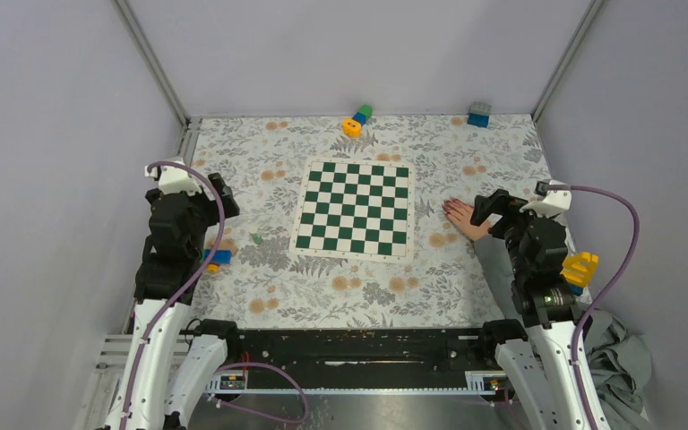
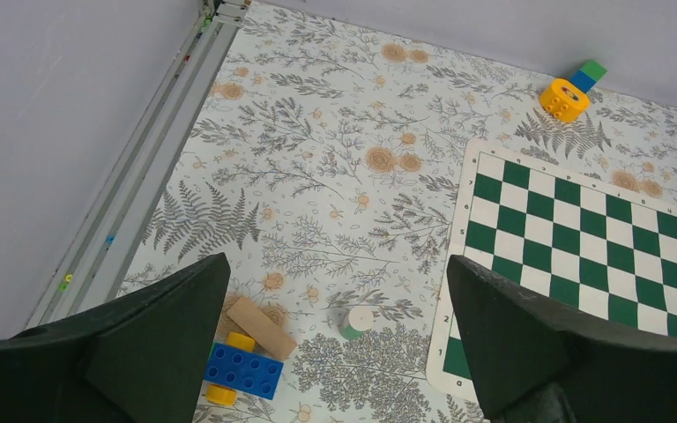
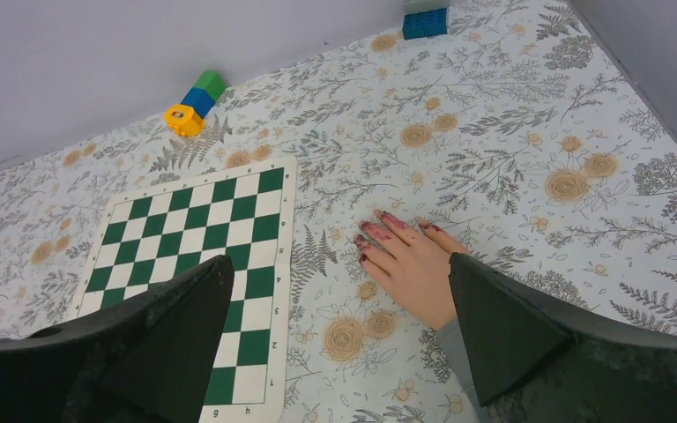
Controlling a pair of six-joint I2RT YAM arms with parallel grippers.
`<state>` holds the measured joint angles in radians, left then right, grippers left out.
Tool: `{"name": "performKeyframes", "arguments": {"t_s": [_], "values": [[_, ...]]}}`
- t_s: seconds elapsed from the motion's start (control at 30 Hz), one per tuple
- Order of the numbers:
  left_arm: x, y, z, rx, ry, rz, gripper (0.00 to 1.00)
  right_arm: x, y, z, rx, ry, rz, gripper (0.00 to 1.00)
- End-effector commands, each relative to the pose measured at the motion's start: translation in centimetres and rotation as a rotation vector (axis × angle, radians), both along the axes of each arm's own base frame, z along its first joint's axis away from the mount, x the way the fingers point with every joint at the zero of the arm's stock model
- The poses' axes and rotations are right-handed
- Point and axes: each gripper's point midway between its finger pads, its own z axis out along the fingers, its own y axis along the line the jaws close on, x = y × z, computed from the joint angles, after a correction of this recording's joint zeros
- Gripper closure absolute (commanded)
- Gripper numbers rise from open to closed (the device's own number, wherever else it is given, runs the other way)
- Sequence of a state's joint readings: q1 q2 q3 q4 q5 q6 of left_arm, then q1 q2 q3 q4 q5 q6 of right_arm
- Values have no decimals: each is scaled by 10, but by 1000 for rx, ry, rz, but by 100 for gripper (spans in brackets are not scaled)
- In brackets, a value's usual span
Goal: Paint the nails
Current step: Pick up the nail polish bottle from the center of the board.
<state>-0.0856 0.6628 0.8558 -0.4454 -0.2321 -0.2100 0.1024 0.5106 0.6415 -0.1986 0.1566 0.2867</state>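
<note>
While the hand (image 3: 419, 269) lies flat, nails (image 3: 372, 227) point toward chessboard (image 1: 355, 208) | left tool (image 2: 336, 257), right tool (image 3: 341, 257) both spread apart

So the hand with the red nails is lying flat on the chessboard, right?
Not quite. The hand lies flat on the flowered cloth just to the right of the chessboard, not on it. The right wrist view shows a strip of cloth between them. Its nails are indeed red.

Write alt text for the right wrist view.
A hand with reddish nails lies flat on a floral tablecloth, framed by the open right gripper. A green-and-white chessboard lies to its left; toy blocks sit by the far wall.
</note>
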Motion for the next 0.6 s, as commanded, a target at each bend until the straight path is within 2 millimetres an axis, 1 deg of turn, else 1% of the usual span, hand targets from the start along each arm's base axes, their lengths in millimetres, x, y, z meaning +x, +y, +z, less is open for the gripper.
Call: {"name": "performKeyframes", "arguments": {"t_s": [0.0, 0.13, 0.37, 0.47, 0.57], "values": [[6, -5, 10, -5, -44, -27, 1, 3, 0, 5, -13, -11, 7, 0], [8, -5, 8, -2, -31, -28, 1, 5, 1, 1, -13, 3, 12, 1], [11, 0, -1, 2, 5, 2, 1, 4, 2, 1, -13, 0, 16, 0], [13, 2, -12, -10, 45, 26, 1, 5, 4, 2, -9, 3, 26, 1], [19, 3, -32, -21, 150, 50, 1, 4, 7, 2, -4, 6, 46, 0]]}}
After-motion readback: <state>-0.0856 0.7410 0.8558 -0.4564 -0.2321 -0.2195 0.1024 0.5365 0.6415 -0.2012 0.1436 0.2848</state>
